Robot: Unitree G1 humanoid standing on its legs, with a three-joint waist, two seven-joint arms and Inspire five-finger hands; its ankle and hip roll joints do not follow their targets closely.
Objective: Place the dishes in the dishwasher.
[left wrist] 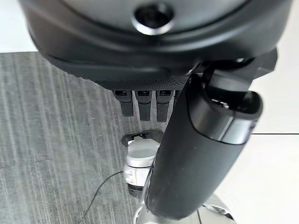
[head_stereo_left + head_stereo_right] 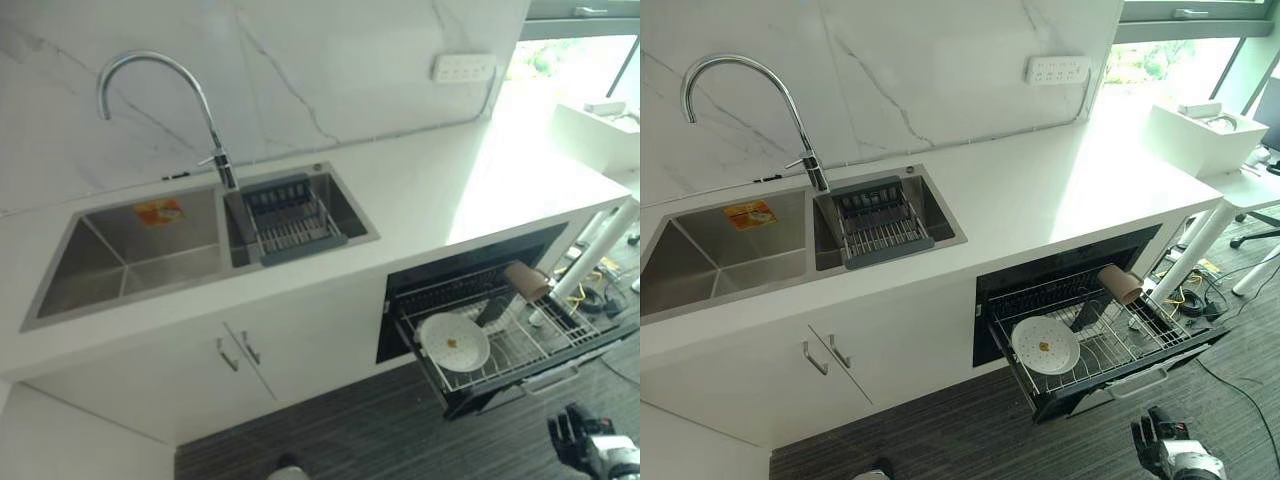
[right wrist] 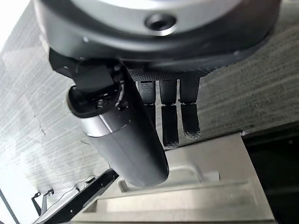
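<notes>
Rack loaded; both hands empty.
White plate (image 2: 453,343) and brown cup (image 2: 527,281) sit in the pulled-out dishwasher rack (image 2: 560,340) under the counter's right end; right hand (image 2: 572,436) hangs nearly closed and left hand (image 1: 196,154) relaxed-open; push the rack squarely.

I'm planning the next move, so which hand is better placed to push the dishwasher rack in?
Probably the right hand: it hangs nearly closed just below the pulled-out rack holding the plate and cup.
</notes>
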